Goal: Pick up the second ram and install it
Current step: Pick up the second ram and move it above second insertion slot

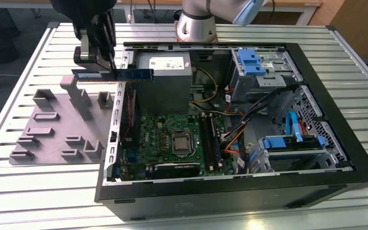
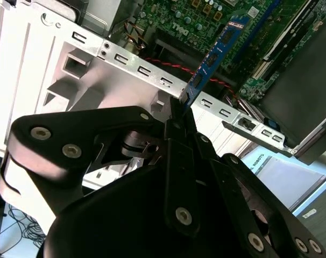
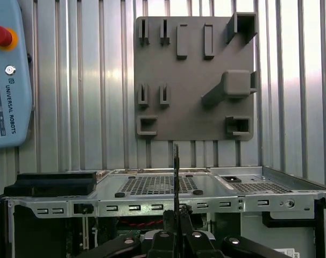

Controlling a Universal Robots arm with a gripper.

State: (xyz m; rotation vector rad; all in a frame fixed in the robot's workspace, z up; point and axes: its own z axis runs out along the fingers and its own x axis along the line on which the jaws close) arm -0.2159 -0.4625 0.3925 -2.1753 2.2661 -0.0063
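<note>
The second ram (image 1: 132,74) is a long thin dark green-blue stick held level in the air over the exterior view's left wall of the open computer case (image 1: 235,191). My gripper (image 1: 99,72) is shut on the middle of it. In the second wrist view the ram (image 2: 214,56) sticks out from my gripper (image 2: 179,115) toward the green motherboard (image 2: 206,16). The first wrist view shows the ram (image 3: 176,172) edge-on above my gripper (image 3: 176,217). The motherboard (image 1: 171,139) lies on the case floor, with dark memory slots (image 1: 211,139) beside the processor socket.
A gray plastic tray (image 1: 63,124) with upright blocks lies on the slatted table at the exterior view's left, also in the first wrist view (image 3: 195,80). A power supply (image 1: 165,72), cables and blue drive cages (image 1: 258,60) crowd the case. A teach pendant (image 3: 7,75) lies on the table.
</note>
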